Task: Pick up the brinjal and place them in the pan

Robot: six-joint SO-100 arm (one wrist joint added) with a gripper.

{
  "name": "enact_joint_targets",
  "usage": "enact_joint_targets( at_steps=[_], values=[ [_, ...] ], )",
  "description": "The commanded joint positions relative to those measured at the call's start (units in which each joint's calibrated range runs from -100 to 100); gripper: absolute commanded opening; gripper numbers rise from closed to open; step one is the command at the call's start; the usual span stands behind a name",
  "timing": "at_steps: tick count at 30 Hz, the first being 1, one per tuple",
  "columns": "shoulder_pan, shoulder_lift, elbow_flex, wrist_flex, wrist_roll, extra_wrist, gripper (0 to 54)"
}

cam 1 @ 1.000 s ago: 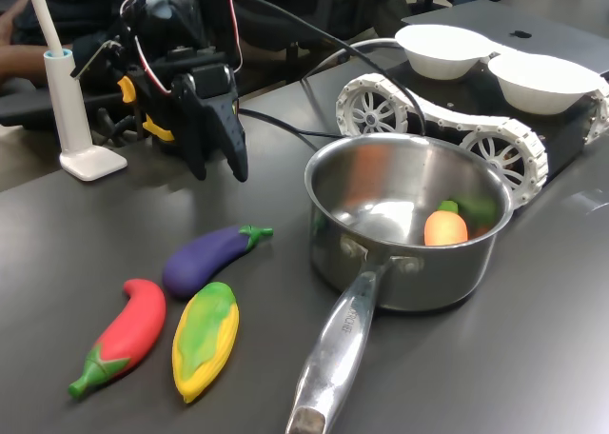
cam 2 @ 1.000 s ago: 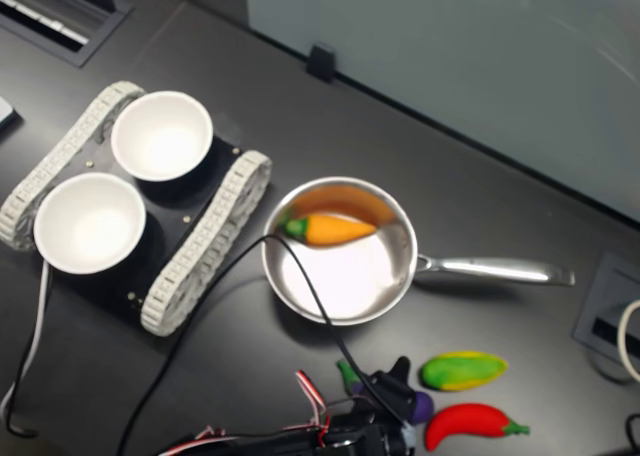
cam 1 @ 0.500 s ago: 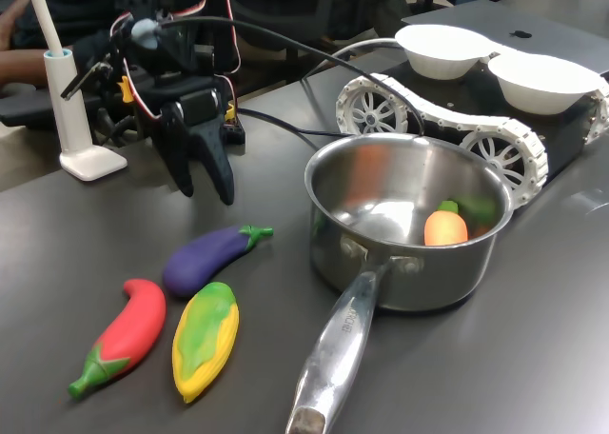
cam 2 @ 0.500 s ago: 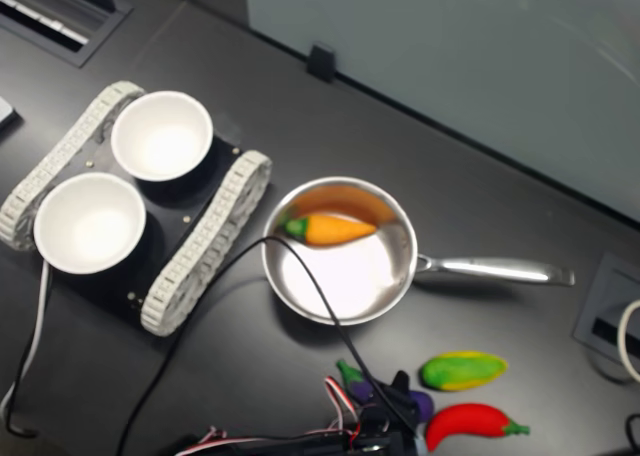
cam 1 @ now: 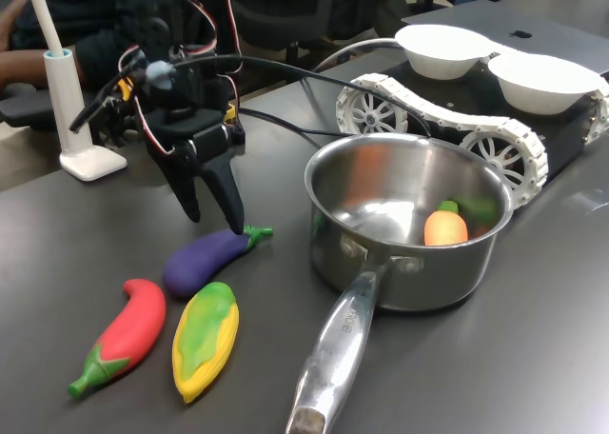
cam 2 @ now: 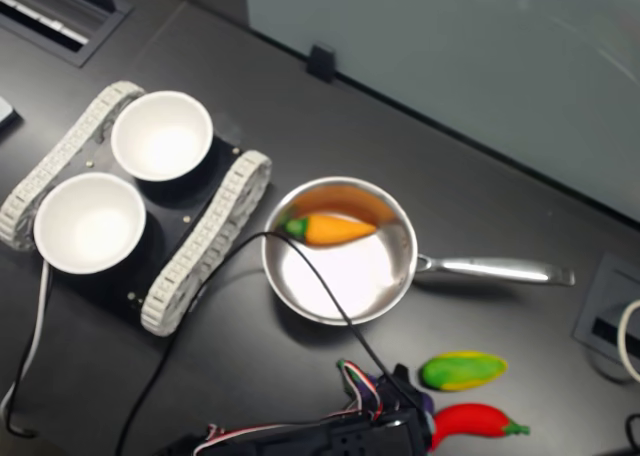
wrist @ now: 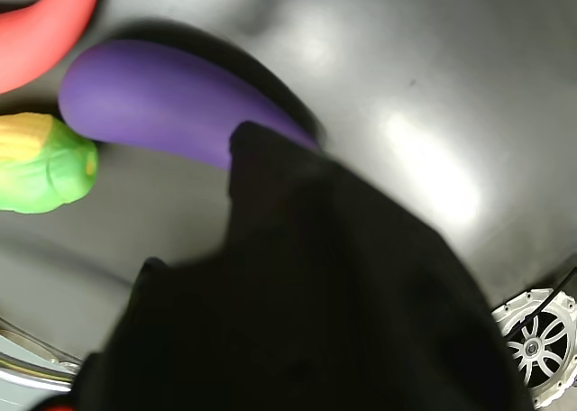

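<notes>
Wrist view: brinjal (wrist: 158,100) on the dark table (wrist: 379,59), partly behind the blurred black gripper (wrist: 297,294); chilli (wrist: 41,23) and corn (wrist: 41,163) near it; no writing legible. First exterior view: gripper (cam 1: 211,210) spread, one finger tip at the stem end of the brinjal (cam 1: 205,256), nothing held; pan (cam 1: 409,220) holds only a carrot (cam 1: 445,226). Grasp, lift and placing all remain, by my reading. Second exterior view: brinjal hidden under the arm; pan (cam 2: 340,251) near the toys; no labels readable.
</notes>
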Motion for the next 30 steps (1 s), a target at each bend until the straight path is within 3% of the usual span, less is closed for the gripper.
enact_joint_targets(
  at_steps=[1, 30],
  values=[
    [-1.14, -0.14, -3.13, -2.24, 0.05, 1.0, 29.7],
    [-4.35, 6.95, -2.04, -4.2, -1.9, 5.2, 28.2]
  ],
)
